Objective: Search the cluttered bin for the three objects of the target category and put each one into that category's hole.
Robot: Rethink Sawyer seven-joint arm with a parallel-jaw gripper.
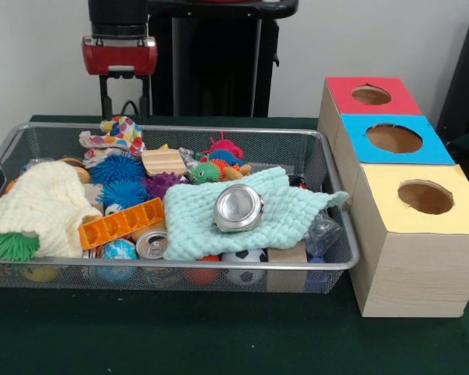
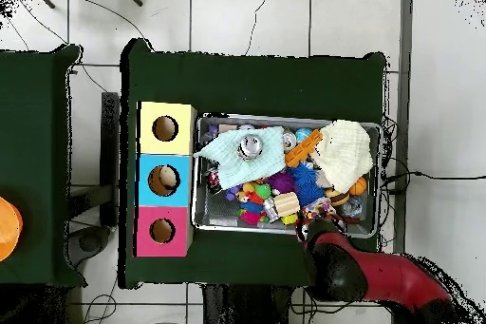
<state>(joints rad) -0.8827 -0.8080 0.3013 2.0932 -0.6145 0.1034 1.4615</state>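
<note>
My gripper (image 1: pixel 125 98) hangs open and empty over the far left corner of the wire mesh bin (image 1: pixel 180 266), just above a colourful patterned cloth toy (image 1: pixel 117 133). The bin is packed. A mint cloth (image 1: pixel 273 215) carries a round silver tin (image 1: pixel 238 208). There are also a cream cloth (image 1: pixel 39 203), an orange plastic tray (image 1: pixel 121 223), a drink can (image 1: pixel 151 244), blue spiky balls (image 1: pixel 117 168), a wooden block (image 1: pixel 164 162) and a soccer ball (image 1: pixel 242 256). In the overhead view the arm's head (image 2: pixel 332 258) is at the bin's (image 2: pixel 196 187) lower right edge.
Three wooden boxes stand in a row beside the bin, with a red-topped hole (image 1: pixel 371 95), a blue-topped hole (image 1: pixel 394 138) and a yellow-topped hole (image 1: pixel 426 197). Seen from overhead they are the yellow (image 2: pixel 165 128), blue (image 2: pixel 163 180) and red (image 2: pixel 161 231) boxes. Green cloth covers the table (image 1: pixel 219 336).
</note>
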